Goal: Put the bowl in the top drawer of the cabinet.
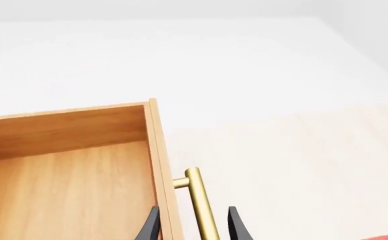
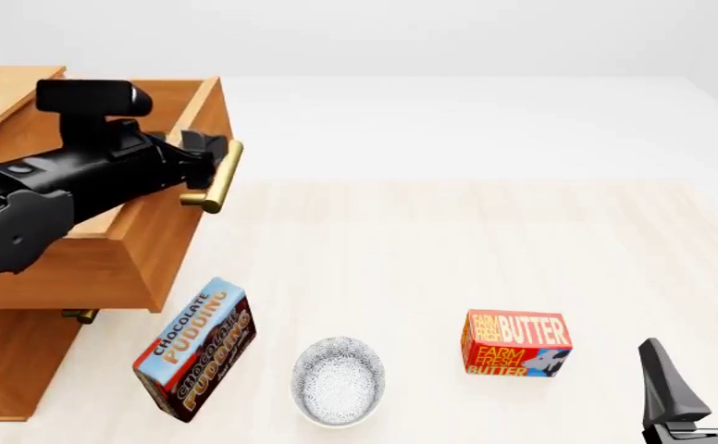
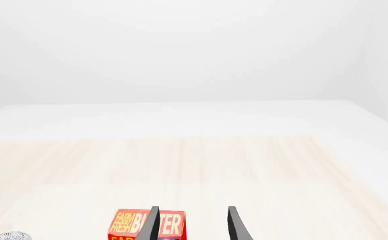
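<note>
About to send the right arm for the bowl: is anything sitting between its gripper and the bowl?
Yes. In the front view the butter box stands on the table between the right gripper and the bowl, closer to the gripper's side. The pudding box is on the bowl's far side, out of that path.

Pale wood-grain bench (image 2: 458,250), ringed by a plain white floor; blank white walls behind, under soft, even light.
</note>
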Robot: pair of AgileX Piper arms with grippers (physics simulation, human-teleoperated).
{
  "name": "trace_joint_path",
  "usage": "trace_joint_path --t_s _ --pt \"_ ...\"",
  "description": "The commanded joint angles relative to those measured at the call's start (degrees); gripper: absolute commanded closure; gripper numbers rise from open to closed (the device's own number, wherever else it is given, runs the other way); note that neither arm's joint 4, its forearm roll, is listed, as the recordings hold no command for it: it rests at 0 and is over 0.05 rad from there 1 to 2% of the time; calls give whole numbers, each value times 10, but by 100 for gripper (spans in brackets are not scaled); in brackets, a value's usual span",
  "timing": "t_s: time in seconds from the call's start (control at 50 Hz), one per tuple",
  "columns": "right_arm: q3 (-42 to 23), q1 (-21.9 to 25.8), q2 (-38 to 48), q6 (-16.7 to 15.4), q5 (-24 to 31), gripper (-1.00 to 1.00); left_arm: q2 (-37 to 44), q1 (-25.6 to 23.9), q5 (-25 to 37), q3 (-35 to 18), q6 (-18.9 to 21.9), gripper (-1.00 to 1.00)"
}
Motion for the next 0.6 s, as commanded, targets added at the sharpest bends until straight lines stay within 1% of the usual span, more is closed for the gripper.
trace_joint_path --t_s 0.02,0.26,0.48,0.6 --pt "0 0 0 0 0 -100 32 -37 40 62 36 -100" --pt "0 0 0 0 0 -100 -1 -31 58 55 42 -100" --pt "0 0 0 0 0 -100 -57 -17 94 36 53 -100" --pt "0 0 0 0 0 -100 -83 -12 114 17 61 -100"
